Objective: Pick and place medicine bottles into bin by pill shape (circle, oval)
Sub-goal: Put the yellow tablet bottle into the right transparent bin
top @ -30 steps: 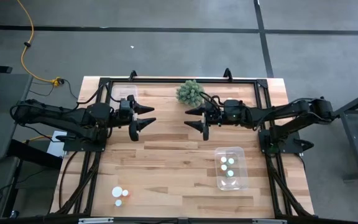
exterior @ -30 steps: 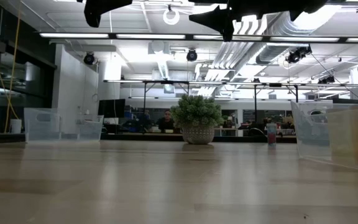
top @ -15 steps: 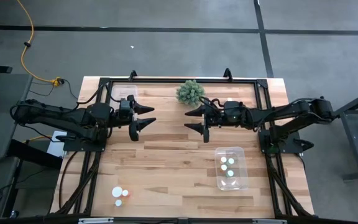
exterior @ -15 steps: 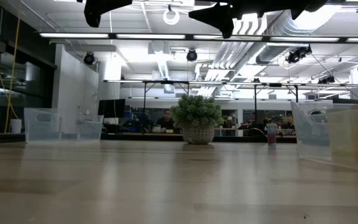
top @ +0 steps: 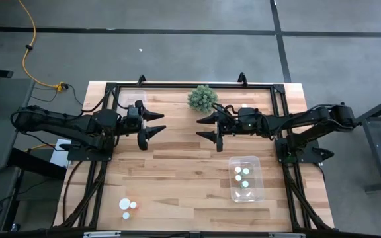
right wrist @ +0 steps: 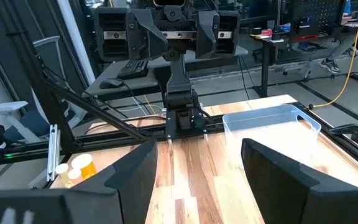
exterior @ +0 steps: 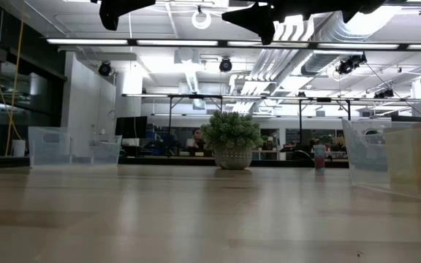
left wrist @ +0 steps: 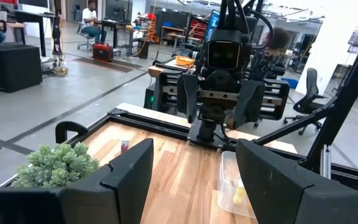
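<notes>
The left gripper (top: 152, 123) hangs above the far left part of the table (top: 177, 172), its 2 fingers spread apart with nothing between them. The right gripper (top: 208, 125) hangs above the far middle of the table, facing the left one across a gap, and its fingers are also spread and empty. In the low view both show only as dark shapes at the upper edge, well above the wood.

3 medicine bottles (top: 129, 207) with white caps stand close together on the bare wood at the near left of the table, well apart from both grippers. The right wrist view shows 2 of them (right wrist: 79, 167) with amber bodies. A clear bin (top: 245, 178) sits at the near right of the table with about 4 more white-capped bottles (top: 243, 176) inside it. A second clear bin (right wrist: 271, 127) sits at the far left corner, just beyond the left gripper; I cannot tell what is inside it.

A spiky green plant (top: 202, 98) stands at the far middle edge, near the right gripper.
</notes>
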Motion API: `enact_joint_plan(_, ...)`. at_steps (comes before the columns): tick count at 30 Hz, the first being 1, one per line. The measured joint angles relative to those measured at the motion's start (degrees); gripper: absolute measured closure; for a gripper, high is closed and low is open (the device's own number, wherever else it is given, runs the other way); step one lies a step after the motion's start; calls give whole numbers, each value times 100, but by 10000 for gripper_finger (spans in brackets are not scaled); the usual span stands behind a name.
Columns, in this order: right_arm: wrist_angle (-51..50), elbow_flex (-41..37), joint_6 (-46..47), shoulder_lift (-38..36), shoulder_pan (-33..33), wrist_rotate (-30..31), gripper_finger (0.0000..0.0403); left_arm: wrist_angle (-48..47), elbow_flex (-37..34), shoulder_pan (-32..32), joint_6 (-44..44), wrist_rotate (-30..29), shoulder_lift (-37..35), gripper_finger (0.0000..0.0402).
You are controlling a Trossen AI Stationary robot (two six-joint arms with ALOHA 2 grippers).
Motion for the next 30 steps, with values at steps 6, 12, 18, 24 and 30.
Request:
enact_joint_plan(6, -2, 0, 0, 2, 0, 0, 176, -2, 0, 0, 109, 32, 0, 184)
enact_joint_plan(12, -2, 0, 0, 2, 0, 0, 176, -2, 0, 0, 153, 46, 0, 184)
enact_joint_plan(18, -2, 0, 20, 2, 0, 0, 176, -2, 1, -1, 155, 46, 0, 184)
enact_joint_plan(24, -3, 0, 20, 2, 0, 0, 176, -36, 1, -1, 155, 46, 0, 184)
enact_joint_plan(30, -3, 0, 20, 2, 0, 0, 176, -66, 0, -5, 140, 226, 0, 184)
